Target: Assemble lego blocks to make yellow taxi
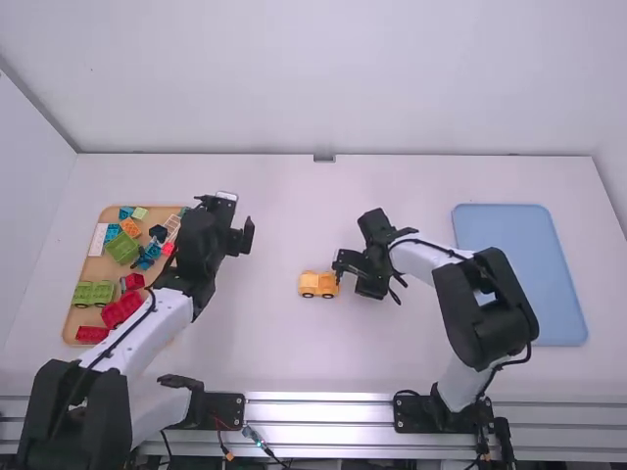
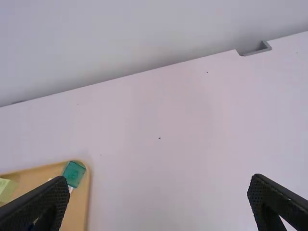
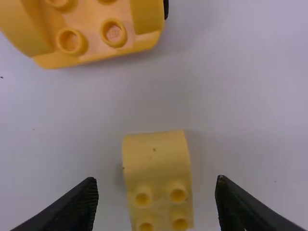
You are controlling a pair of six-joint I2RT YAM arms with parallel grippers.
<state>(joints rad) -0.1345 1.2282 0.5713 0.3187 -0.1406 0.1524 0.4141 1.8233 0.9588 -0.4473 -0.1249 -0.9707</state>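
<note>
Gripping the loose yellow block by its smooth sides

Judging by its look, the block is light, stiff, hard plastic: not fragile, not likely to be crushed, but a little slippery on its glossy faces. In the right wrist view it is seen on the bench, just beside the wheeled yellow body, with its studs showing. A low hold, level and square across the two plain side faces, is best taken, so that the studs and the underside are left free for joining. If it is pinched off-centre or too high, it may be tipped or twisted out. Only moderate force is called for in the grip; firmer, straight-down pressure is likely to be needed at the joining, and the body may be rolled away on its wheels unless it is steadied.

By the right hand nothing is held: its fingers are parted, one on each side of the block, with a gap left at both. The left hand is spread wide and empty near the tray of spare blocks. Farther off, the blue mat is left unused.
</note>
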